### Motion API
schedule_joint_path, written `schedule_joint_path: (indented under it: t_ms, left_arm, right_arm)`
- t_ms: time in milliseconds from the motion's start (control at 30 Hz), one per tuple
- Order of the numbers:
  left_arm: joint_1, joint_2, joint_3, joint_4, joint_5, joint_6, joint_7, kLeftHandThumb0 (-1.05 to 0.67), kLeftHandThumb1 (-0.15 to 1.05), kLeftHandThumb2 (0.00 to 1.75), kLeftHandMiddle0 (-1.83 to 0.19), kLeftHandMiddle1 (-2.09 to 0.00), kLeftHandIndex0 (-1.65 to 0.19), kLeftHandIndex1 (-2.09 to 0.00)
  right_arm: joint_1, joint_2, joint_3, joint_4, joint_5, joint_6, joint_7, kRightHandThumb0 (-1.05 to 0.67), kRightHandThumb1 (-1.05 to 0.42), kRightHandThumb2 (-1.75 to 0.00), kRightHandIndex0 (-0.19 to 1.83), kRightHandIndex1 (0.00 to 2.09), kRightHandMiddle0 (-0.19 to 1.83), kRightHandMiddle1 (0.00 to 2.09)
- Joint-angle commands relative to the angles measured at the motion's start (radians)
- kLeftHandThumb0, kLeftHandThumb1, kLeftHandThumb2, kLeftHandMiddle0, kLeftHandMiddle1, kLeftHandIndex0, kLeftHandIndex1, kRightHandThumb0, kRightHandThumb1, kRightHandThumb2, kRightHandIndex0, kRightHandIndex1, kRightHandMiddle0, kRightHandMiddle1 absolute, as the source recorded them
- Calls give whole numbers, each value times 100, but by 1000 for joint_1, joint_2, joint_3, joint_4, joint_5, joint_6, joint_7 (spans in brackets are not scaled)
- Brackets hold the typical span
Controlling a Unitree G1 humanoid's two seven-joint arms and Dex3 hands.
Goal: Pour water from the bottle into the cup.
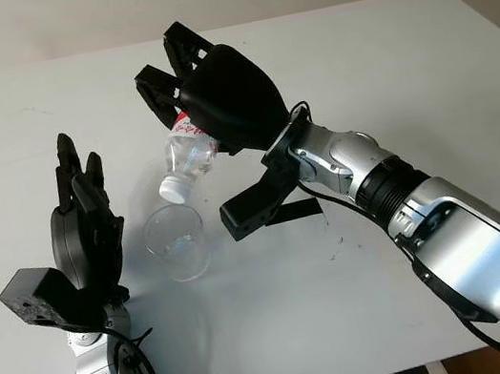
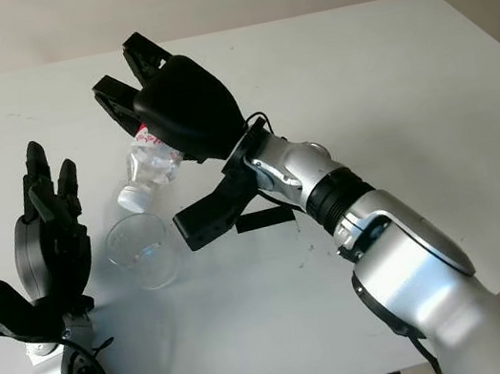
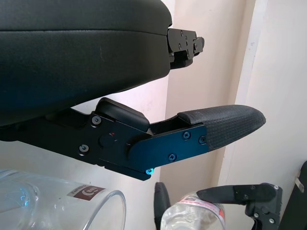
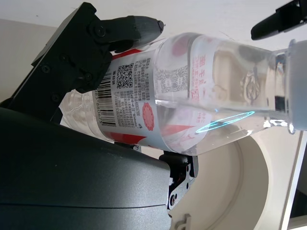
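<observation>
The right hand is gripping the tilted bottle above the cup; pouring appears under way. The left hand is idling open beside the cup; the next move likely calls for further tilt with the mouth over the rim.

The bottle gripped in the right hand is clear, glossy plastic with a printed paper-like label and a white plastic cap. Just below its mouth, the cup is thin transparent plastic. Both hands have smooth, slightly shiny black shells; the left hand shows matt, textured fingertips. The table is smooth matt white.
</observation>
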State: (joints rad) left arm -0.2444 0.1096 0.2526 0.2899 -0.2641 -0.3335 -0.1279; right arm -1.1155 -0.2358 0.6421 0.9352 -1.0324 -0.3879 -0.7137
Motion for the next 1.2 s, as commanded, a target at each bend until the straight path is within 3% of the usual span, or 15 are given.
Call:
schedule_joint_path:
  t_ms: [0, 367, 800, 1167]
  left_arm:
    - [5, -6, -3, 11, 5, -10, -5, -91, 105, 71, 19, -45, 2, 0]
    - [8, -11, -2, 9, 3, -7, -6, -91, 105, 69, 19, -43, 4, 0]
    - [11, -14, -4, 2, 5, -5, 3, -91, 105, 69, 19, -44, 4, 0]
    - [16, -13, -6, -3, 7, 0, 8, -91, 105, 69, 19, -44, 3, 0]
  right_arm:
    - [-37, -4, 3, -7, -4, 8, -19, -24, -62, -64, 136, 209, 102, 209]
    - [-52, -9, 43, 3, -62, 22, -133, -27, -59, -66, 137, 209, 105, 209]
    - [-65, -11, 85, 15, -109, 54, -209, -26, -45, -95, 144, 209, 116, 209]
    - [-63, -10, 89, 14, -106, 56, -211, -24, -44, -99, 141, 209, 116, 209]
